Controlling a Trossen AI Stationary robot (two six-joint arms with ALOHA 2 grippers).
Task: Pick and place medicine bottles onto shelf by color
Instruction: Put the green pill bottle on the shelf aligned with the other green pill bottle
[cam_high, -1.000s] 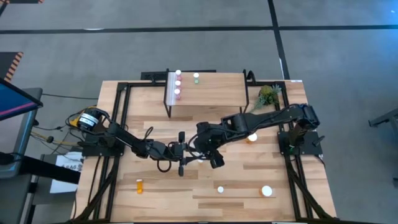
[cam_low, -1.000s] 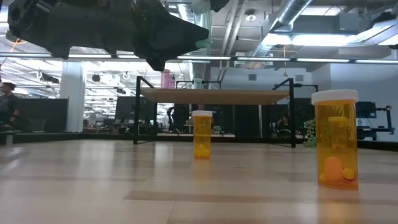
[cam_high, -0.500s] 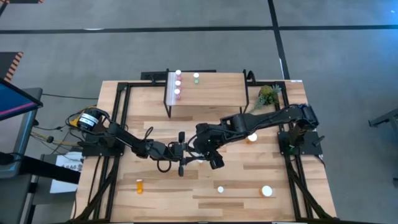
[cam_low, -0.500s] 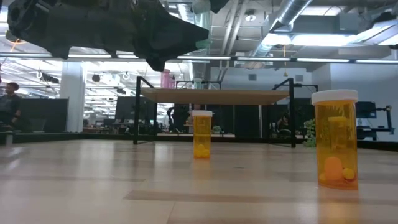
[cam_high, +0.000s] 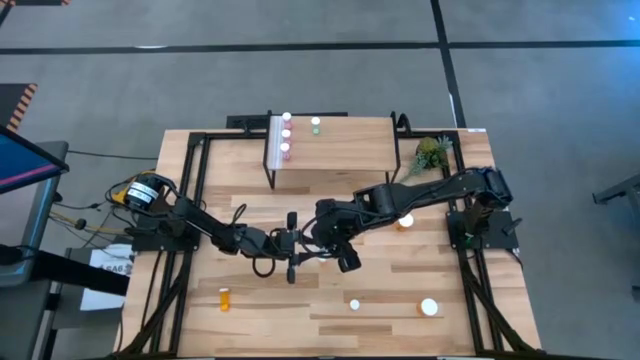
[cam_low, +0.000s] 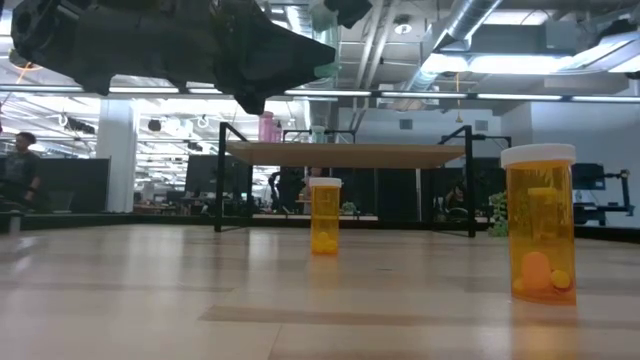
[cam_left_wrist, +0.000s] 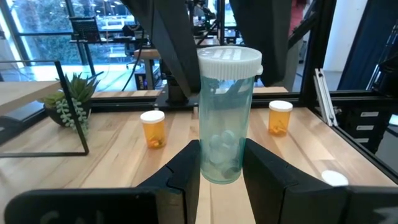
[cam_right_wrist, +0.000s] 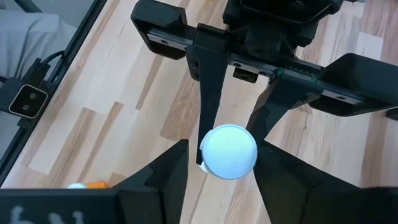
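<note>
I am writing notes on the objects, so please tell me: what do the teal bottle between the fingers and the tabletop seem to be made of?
The teal medicine bottle, held in the left gripper, looks like clear tinted plastic, since pale pills show through its wall; its white cap looks like matte ribbed plastic. The tabletop looks like light wood planks with visible grain and joints, probably sealed smooth.

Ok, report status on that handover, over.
Left end effector shut on teal bottle, held upright mid-table. Right end effector straddling its cap from above, grip unconfirmed. Shelf holds pink and teal bottles; nothing in between.
</note>
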